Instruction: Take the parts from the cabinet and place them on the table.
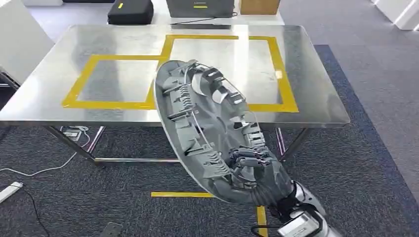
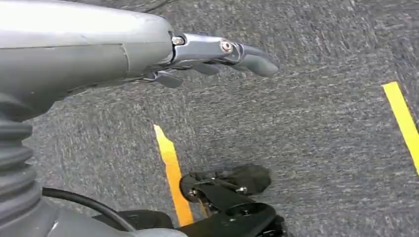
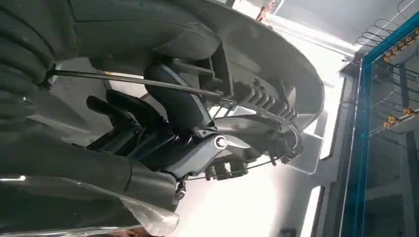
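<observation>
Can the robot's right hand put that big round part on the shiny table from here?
No, the robot must move closer to the table first. The right hand grips the wheel cover by its rim and holds it tilted short of the table, whose taped squares look bare.

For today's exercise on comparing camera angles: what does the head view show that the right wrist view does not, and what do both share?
Head view alone: the steel table with its yellow tape outlines, carpet, and the whole grey wheel cover held tilted short of the table. Right wrist view alone: a blue-framed rack hung with wires. Both: the right hand gripping the cover's ribbed inner side.
</observation>
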Robot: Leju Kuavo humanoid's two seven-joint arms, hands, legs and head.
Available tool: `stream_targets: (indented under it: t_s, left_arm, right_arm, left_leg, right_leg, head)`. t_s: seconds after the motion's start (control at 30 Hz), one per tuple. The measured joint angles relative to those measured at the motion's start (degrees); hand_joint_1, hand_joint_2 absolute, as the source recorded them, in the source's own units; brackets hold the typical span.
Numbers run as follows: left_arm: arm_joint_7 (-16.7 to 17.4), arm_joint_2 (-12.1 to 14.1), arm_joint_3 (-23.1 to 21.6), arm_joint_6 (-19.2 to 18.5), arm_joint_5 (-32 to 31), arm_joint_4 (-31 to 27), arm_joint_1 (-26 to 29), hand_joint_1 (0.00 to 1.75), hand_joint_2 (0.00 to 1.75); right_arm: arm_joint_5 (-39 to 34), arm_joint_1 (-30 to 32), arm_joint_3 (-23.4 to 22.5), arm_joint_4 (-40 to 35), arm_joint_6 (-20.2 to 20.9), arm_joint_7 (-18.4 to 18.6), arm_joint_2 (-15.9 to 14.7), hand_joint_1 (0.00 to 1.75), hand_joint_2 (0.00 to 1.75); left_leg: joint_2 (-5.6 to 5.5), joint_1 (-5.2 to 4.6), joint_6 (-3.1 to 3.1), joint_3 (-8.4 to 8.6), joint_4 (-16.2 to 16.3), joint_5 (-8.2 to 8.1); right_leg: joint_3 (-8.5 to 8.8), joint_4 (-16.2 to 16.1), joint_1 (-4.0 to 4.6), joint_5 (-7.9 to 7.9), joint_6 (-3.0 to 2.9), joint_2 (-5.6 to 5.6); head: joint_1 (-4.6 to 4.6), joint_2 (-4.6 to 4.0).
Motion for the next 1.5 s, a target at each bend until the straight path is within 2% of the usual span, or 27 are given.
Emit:
stream_targets:
  t_s: [0.1,0.13,0.27,0.33,0.43,0.5,0.6,0.67,0.7,0.77,0.83,0.87,0.9,0.93,0.97,1.03,1.07,1.1,1.17,1.2,1.27,1.33,1.37,1.4,1.43,1.47,1.5]
  left_arm:
    - [-0.02,-0.02,-0.20,-0.13,0.00,0.00,0.00,0.00,1.75]
    - [-0.07,-0.09,-0.22,-0.13,0.00,0.00,0.03,0.00,1.75]
    - [-0.11,-0.13,-0.24,-0.15,0.02,0.00,-0.03,0.00,1.75]
    - [-0.11,-0.13,-0.24,-0.20,0.02,0.00,0.16,0.00,1.75]
    - [-0.11,-0.15,-0.24,-0.22,0.02,0.00,0.18,0.00,1.75]
    - [-0.11,-0.11,-0.26,-0.22,0.02,0.00,-0.01,0.00,1.75]
    - [-0.11,-0.09,-0.28,-0.28,0.00,0.00,-0.05,0.00,1.75]
    - [-0.11,-0.04,-0.33,-0.28,0.00,0.00,-0.33,0.00,1.75]
    - [-0.11,-0.06,-0.33,-0.31,0.00,0.00,-0.33,0.00,1.75]
    - [-0.11,-0.09,-0.33,-0.31,0.00,0.00,0.02,0.00,1.75]
    - [-0.11,-0.09,-0.33,-0.31,0.00,0.00,0.23,0.00,1.75]
    - [-0.11,-0.09,-0.33,-0.31,0.00,0.00,0.27,0.00,1.75]
    - [-0.11,-0.07,-0.33,-0.31,0.00,0.00,0.31,0.00,1.75]
    - [-0.11,-0.04,-0.33,-0.31,0.00,0.00,0.47,0.00,1.75]
    - [-0.11,-0.02,-0.33,-0.31,0.02,0.00,0.81,0.00,1.75]
    - [-0.11,-0.06,-0.31,-0.31,0.02,0.00,0.97,0.00,1.75]
    - [-0.13,-0.11,-0.33,-0.31,0.02,0.00,0.93,0.00,1.75]
    - [-0.15,-0.15,-0.33,-0.31,0.02,0.00,0.82,0.00,1.75]
    - [-0.31,-0.09,-0.33,-0.30,0.02,0.00,0.70,0.00,1.75]
    - [-0.31,-0.04,-0.33,-0.28,0.07,0.00,0.63,0.00,1.75]
    - [-0.31,-0.09,-0.33,-0.28,0.04,0.00,0.62,0.00,1.75]
    - [-0.31,-0.15,-0.33,-0.33,0.02,0.00,0.87,0.00,1.75]
    - [-0.31,-0.15,-0.33,-0.33,0.02,0.00,0.96,0.00,1.75]
    - [-0.31,-0.15,-0.33,-0.33,0.02,0.00,0.96,0.00,1.75]
    - [-0.31,-0.15,-0.33,-0.33,0.02,0.00,0.98,0.00,1.75]
    - [-0.31,-0.20,-0.33,-0.33,0.02,0.02,1.30,0.00,1.75]
    - [-0.26,-0.20,-0.33,-0.33,0.02,0.07,1.23,0.00,1.75]
  right_arm:
    - [0.15,0.04,-0.46,0.02,-0.07,0.11,0.07,1.75,1.75]
    - [0.33,0.12,-0.68,0.02,-0.11,0.18,0.09,1.75,1.75]
    - [0.40,0.45,-1.25,0.02,-0.20,0.11,0.22,1.75,1.75]
    - [0.33,0.88,-1.47,0.18,-0.04,0.31,0.22,1.75,1.75]
    - [0.20,0.88,-1.62,0.20,0.26,0.31,0.33,1.75,1.75]
    - [0.04,0.81,-1.62,0.26,0.53,0.26,0.37,1.75,1.75]
    - [-0.68,0.90,-1.77,0.17,0.85,0.33,0.68,1.75,1.75]
    - [-0.74,0.92,-1.90,0.15,1.03,0.31,0.89,1.75,1.75]
    - [-0.74,0.90,-1.90,0.15,1.07,0.26,1.07,1.75,1.75]
    - [-0.74,0.91,-1.90,0.15,1.20,0.26,1.14,1.75,1.75]
    - [-0.74,0.95,-1.95,0.15,1.20,0.29,1.14,1.75,1.75]
    - [-0.74,0.97,-2.01,0.15,1.18,0.33,1.14,1.75,1.75]
    - [-0.72,0.97,-2.10,0.17,1.09,0.40,1.20,1.75,1.75]
    - [-0.65,0.97,-2.21,0.17,0.83,0.57,1.29,1.75,1.75]
    - [-0.61,0.99,-2.41,0.22,0.55,0.72,1.31,1.75,1.75]
    - [-0.39,1.27,-3.02,0.28,-0.02,1.09,1.44,1.75,1.75]
    - [-0.46,1.26,-3.26,0.24,-0.37,1.27,1.66,1.75,1.75]
    - [-0.46,1.12,-3.52,0.22,-0.55,1.36,1.75,1.75,1.75]
    - [-0.46,1.08,-4.00,0.17,-0.59,1.33,1.84,1.75,1.75]
    - [-0.44,0.98,-4.00,0.20,-0.55,1.31,1.84,1.75,1.75]
    - [-0.41,1.21,-4.22,0.20,-0.59,1.31,1.84,1.75,1.75]
    - [-0.04,1.31,-4.55,0.37,-0.63,1.97,1.84,1.75,1.75]
    - [0.09,1.34,-4.68,0.61,-0.63,2.28,1.84,1.75,1.75]
    - [0.24,1.37,-4.70,0.79,-0.63,2.34,1.84,1.75,1.75]
    - [0.33,1.47,-4.72,0.96,-0.63,2.36,1.84,1.75,1.75]
    - [0.33,1.68,-4.79,1.22,-0.63,2.38,1.84,1.75,1.75]
    - [0.44,1.76,-4.94,1.62,-0.61,2.45,1.84,1.75,1.75]
  left_leg:
    - [-0.47,0.42,1.76,0.88,-0.83,-0.79]
    - [-0.49,0.41,2.27,1.51,-0.97,-1.24]
    - [-1.00,0.08,2.57,2.38,-0.86,-1.57]
    - [-1.55,0.08,2.30,3.42,-0.83,-2.37]
    - [-1.97,0.26,1.50,5.70,-0.82,-4.20]
    - [-2.07,0.05,0.67,5.89,-0.73,-5.14]
    - [-2.05,0.13,-0.23,6.92,-0.01,-5.12]
    - [-1.32,0.20,-1.11,2.36,7.91,-2.19]
    - [-1.25,0.36,-1.42,-0.63,12.08,-2.50]
    - [-1.23,0.54,-1.70,-5.47,16.77,-7.78]
    - [-1.23,0.56,-1.62,-7.46,15.56,-12.19]
    - [-1.22,0.53,-1.45,-7.55,13.32,-12.32]
    - [-1.21,0.49,-1.17,-7.43,10.14,-10.22]
    - [-1.08,0.34,-0.61,-7.46,5.97,-3.89]
    - [-0.76,0.04,-0.04,-7.67,2.27,5.64]
    - [-0.77,-0.34,0.14,-6.74,2.71,4.73]
    - [-0.97,-0.36,0.63,-6.19,1.88,4.00]
    - [-1.02,-0.33,1.14,-5.54,1.51,3.51]
    - [-1.34,0.22,1.77,-2.30,-0.18,2.65]
    - [-1.36,0.14,2.04,-1.26,-0.74,2.01]
    - [-1.56,0.07,2.19,1.23,-1.52,0.22]
    - [-2.00,0.02,2.19,3.92,-1.65,-1.87]
    - [-2.27,-0.04,2.18,5.53,-1.65,-3.14]
    - [-2.38,-0.12,2.14,6.99,-1.65,-4.29]
    - [-2.39,-0.24,2.07,8.56,-1.65,-5.55]
    - [-2.38,-0.23,2.00,9.04,-1.88,-6.81]
    - [-2.68,-0.47,1.65,10.71,-1.35,-8.03]
  right_leg:
    - [-0.86,1.48,-0.17,0.03,1.06,0.46]
    - [-1.39,3.17,-0.26,-0.82,0.96,2.28]
    - [-11.16,18.72,-0.04,-6.26,0.44,4.12]
    - [-12.35,17.24,-0.07,-3.67,0.35,4.08]
    - [-7.82,3.75,-0.24,5.00,0.73,4.10]
    - [-6.89,2.67,0.11,2.09,-0.15,4.12]
    - [-5.23,2.35,0.02,2.54,-1.36,4.26]
    - [-3.45,1.65,-0.15,1.57,-2.12,3.97]
    - [-2.62,1.45,-0.15,0.94,-2.23,3.89]
    - [-0.36,1.15,-0.16,-0.76,-2.26,3.93]
    - [2.26,1.02,-0.23,-2.77,-2.02,4.10]
    - [3.74,0.94,-0.23,-3.75,-2.01,4.10]
    - [5.29,0.79,-0.23,-4.78,-1.93,4.08]
    - [6.63,0.57,-0.19,-5.93,-1.73,3.99]
    - [6.98,0.40,-0.08,-6.85,-1.45,3.98]
    - [8.98,-1.43,-0.05,-8.38,-0.43,4.19]
    - [10.50,-1.38,-0.04,-7.50,0.19,4.08]
    - [10.23,-0.33,-0.05,-5.85,0.65,4.15]
    - [5.11,8.42,0.00,-2.29,1.00,4.16]
    - [1.98,12.56,0.04,-2.10,1.00,4.20]
    - [-4.14,17.16,0.12,-7.69,0.79,4.20]
    - [-7.59,15.97,0.15,-14.54,0.94,4.20]
    - [-8.69,13.68,0.19,-15.48,0.87,4.20]
    - [-9.33,10.77,0.30,-13.68,0.63,4.20]
    - [-9.81,7.06,0.42,-7.85,0.35,4.20]
    - [-10.07,4.18,0.55,2.84,-0.29,4.22]
    - [-10.05,3.35,0.84,6.39,-0.53,4.16]
  head:
    - [-0.04,0.00]
    - [0.53,0.00]
    - [0.70,-0.02]
    - [0.70,-0.02]
    - [0.77,-0.02]
    - [0.75,-0.02]
    - [0.62,-0.02]
    - [0.46,0.00]
    - [0.50,0.00]
    - [0.48,0.00]
    - [0.44,0.00]
    - [0.46,0.00]
    - [0.44,0.00]
    - [0.46,0.00]
    - [0.40,-0.02]
    - [0.49,-0.02]
    - [0.44,0.00]
    - [0.46,0.00]
    - [0.72,-0.09]
    - [0.81,0.00]
    - [0.94,0.00]
    - [1.05,0.00]
    - [1.10,0.00]
    - [1.12,0.00]
    - [1.20,0.00]
    - [1.21,0.00]
    - [1.03,0.00]
